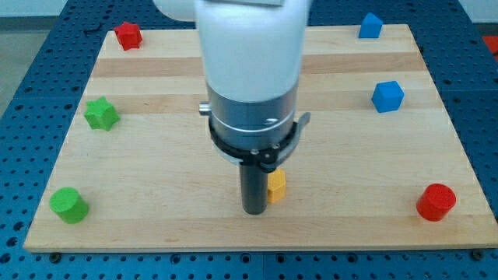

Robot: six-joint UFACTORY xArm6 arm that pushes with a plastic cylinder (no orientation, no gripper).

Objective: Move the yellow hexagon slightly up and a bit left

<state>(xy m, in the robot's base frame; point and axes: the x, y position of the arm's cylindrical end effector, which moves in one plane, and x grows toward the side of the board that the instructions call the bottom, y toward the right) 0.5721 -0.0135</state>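
One yellow hexagon (276, 187) touches my tip's (255, 211) right side in the view

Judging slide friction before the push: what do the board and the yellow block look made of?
Board: pale wood, going by its grain and plank bands, with a smooth matte surface. Yellow hexagon, right beside my tip: probably plastic or painted wood; flat uniform colour, no grain visible, so I cannot say which.

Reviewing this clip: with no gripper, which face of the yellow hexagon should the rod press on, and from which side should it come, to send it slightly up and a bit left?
Probably the lower-right face, coming from the view's bottom right. My tip now sits against the yellow hexagon on its left, so it would likely need to circle around below first. The block is small, and a centred push should keep it from spinning away.
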